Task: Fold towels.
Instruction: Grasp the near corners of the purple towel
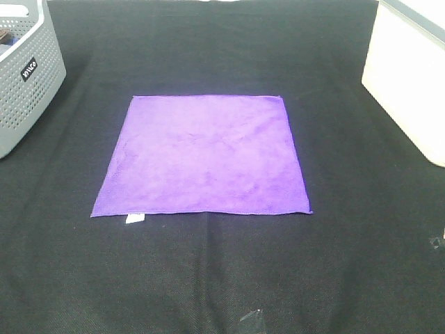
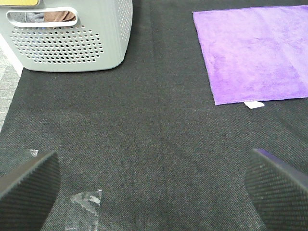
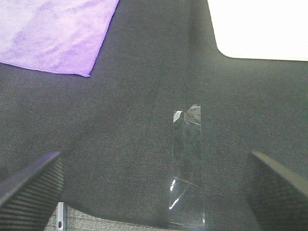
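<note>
The purple towel (image 1: 201, 154) lies flat and unfolded in the middle of the black table, its small white tag (image 1: 135, 218) at the near left corner. It also shows in the left wrist view (image 2: 255, 53) with the tag (image 2: 253, 104), and a corner of it shows in the right wrist view (image 3: 53, 33). Neither arm appears in the exterior high view. My left gripper (image 2: 154, 192) is open and empty, over bare cloth off the towel's tag corner. My right gripper (image 3: 154, 192) is open and empty, off the towel's other near corner.
A grey perforated basket (image 1: 24, 76) stands at the back left, also in the left wrist view (image 2: 72, 38). A white box (image 1: 410, 76) stands at the right. Clear tape strips (image 3: 187, 168) (image 2: 87, 202) are stuck on the black table cover (image 1: 222, 278).
</note>
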Controlling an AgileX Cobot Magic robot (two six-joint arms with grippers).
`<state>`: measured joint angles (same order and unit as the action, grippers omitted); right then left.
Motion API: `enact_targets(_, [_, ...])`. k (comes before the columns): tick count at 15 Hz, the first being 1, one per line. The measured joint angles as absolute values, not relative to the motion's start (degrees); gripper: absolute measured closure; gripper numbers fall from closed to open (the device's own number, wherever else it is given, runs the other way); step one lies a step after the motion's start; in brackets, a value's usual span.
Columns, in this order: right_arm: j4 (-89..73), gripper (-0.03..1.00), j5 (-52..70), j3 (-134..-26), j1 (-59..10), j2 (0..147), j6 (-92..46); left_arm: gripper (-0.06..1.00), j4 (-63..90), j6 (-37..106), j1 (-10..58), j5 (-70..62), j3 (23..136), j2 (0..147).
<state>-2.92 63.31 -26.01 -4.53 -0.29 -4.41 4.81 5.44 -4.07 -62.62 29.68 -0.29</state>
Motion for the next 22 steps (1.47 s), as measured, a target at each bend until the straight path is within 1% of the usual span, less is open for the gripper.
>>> enact_targets(22, [-2.9, 0.00, 63.3, -26.0, -4.5, -0.3, -4.4, -0.05, 4.8, 4.8, -4.1, -62.6, 29.7, -0.3])
